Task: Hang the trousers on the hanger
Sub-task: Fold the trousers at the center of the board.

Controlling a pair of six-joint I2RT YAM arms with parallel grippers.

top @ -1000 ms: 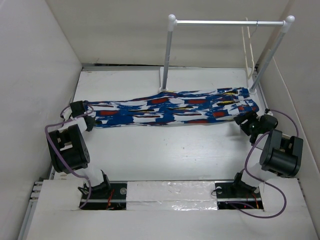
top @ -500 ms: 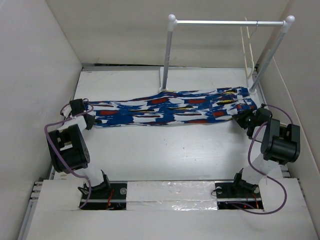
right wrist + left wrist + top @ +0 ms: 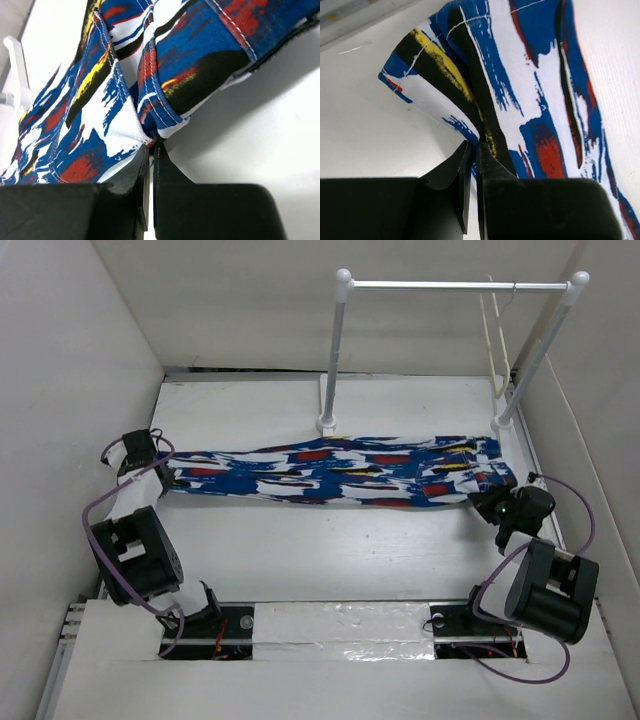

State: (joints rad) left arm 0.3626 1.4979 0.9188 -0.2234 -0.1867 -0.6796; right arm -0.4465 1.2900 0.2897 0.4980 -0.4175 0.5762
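The trousers (image 3: 330, 472), in a blue, white, red and black print, lie stretched left to right across the white table. My left gripper (image 3: 160, 472) is shut on their left end; in the left wrist view the jaws (image 3: 474, 147) pinch the cloth (image 3: 530, 75) at its edge. My right gripper (image 3: 488, 502) is shut on the right end, where the stitched cloth (image 3: 100, 100) bunches between the closed jaws (image 3: 151, 146). The thin cream hanger (image 3: 494, 335) hangs from the rail's bar at the back right, apart from both grippers.
A white two-post rail with a metal bar (image 3: 450, 285) stands behind the trousers; one post foot (image 3: 12, 70) shows in the right wrist view. White walls close in on both sides. Purple cables loop beside each arm.
The right gripper has shut on the trousers' right end and pulled back towards the near side. The left gripper moved left. The trousers now lie straighter and a little nearer.
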